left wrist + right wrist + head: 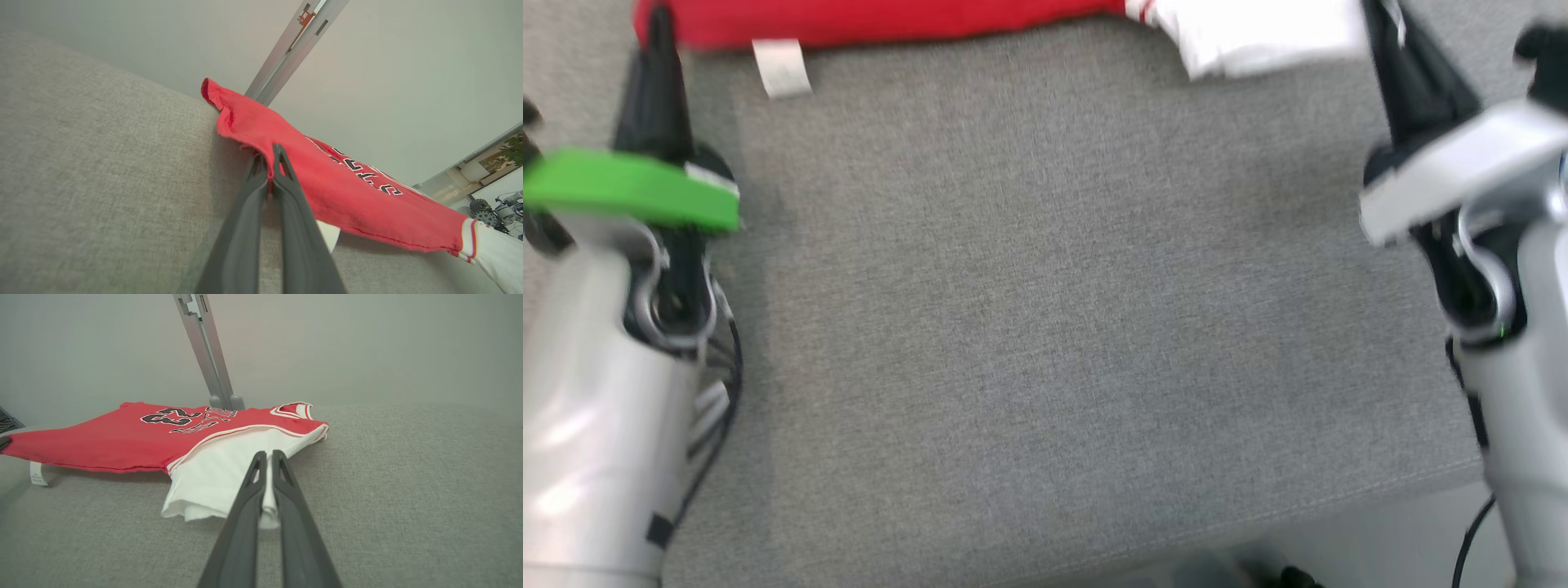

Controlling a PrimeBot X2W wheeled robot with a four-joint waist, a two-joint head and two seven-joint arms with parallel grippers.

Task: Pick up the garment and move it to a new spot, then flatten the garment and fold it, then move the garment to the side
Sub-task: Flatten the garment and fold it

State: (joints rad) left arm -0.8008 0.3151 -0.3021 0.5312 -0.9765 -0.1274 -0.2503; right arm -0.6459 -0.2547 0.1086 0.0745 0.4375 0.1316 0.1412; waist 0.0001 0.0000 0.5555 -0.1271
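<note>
The garment (pixel 882 20) is a red jersey with black lettering and a white sleeve, stretched along the far edge of the grey cloth-covered table (pixel 1045 327). My left gripper (pixel 658 20) is shut on its red hem; the left wrist view shows the hem pinched between the fingertips, with the red garment (pixel 351 192) running off to the right. At the far right, my right gripper (pixel 1380 12) is shut on the white sleeve; the right wrist view shows white cloth of the garment (pixel 220 473) caught between the fingers (pixel 249 486). A white care label (pixel 782 68) hangs from the hem.
A grey metal post (pixel 210 359) rises behind the garment at the table's far edge. The table's near edge (pixel 1258 531) runs along the bottom right, with floor and dark cables beyond. Other equipment (pixel 498 212) stands far off in the room.
</note>
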